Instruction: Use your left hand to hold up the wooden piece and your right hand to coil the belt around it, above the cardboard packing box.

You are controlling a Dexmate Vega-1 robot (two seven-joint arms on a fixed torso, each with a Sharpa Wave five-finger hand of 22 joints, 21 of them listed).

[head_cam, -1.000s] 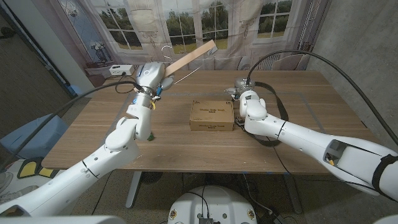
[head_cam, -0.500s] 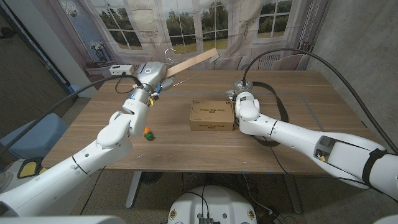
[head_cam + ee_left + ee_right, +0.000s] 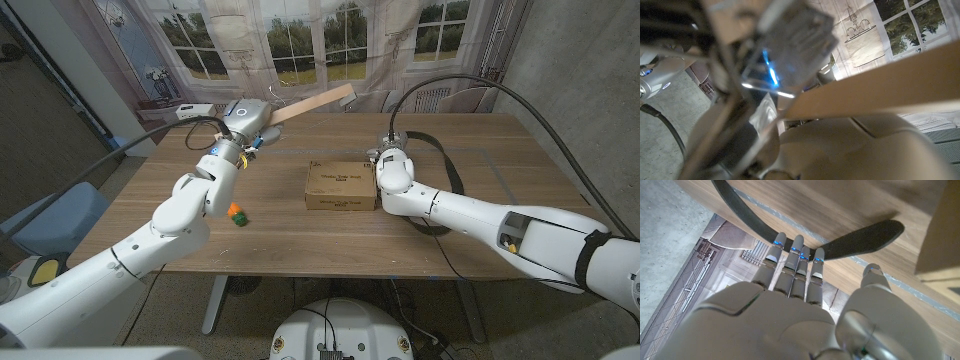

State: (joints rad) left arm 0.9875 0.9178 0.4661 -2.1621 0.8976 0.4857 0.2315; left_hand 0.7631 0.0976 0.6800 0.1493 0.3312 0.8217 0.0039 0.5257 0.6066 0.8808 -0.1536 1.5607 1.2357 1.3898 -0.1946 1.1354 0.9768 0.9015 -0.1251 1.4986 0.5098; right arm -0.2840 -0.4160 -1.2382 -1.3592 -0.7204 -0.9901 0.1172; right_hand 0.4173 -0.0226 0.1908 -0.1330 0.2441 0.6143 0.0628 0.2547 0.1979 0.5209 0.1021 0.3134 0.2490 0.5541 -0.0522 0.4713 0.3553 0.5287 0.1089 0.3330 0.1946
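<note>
My left hand (image 3: pixel 243 121) gripped the long pale wooden slat (image 3: pixel 312 101) and held it raised, behind and partly left of the brown cardboard packing box (image 3: pixel 340 185); its wrist picture was blurred. My right hand (image 3: pixel 391 160) stood just beside the box's right edge, fingers (image 3: pixel 796 265) straight and holding nothing, their tips touching the black belt (image 3: pixel 860 240), which was partly hidden behind my arm.

Count: 1 wooden piece (image 3: pixel 312 102), 1 black belt (image 3: pixel 447 175), 1 cardboard packing box (image 3: pixel 340 186), 1 small orange-and-green item (image 3: pixel 237 213), 2 hands.
</note>
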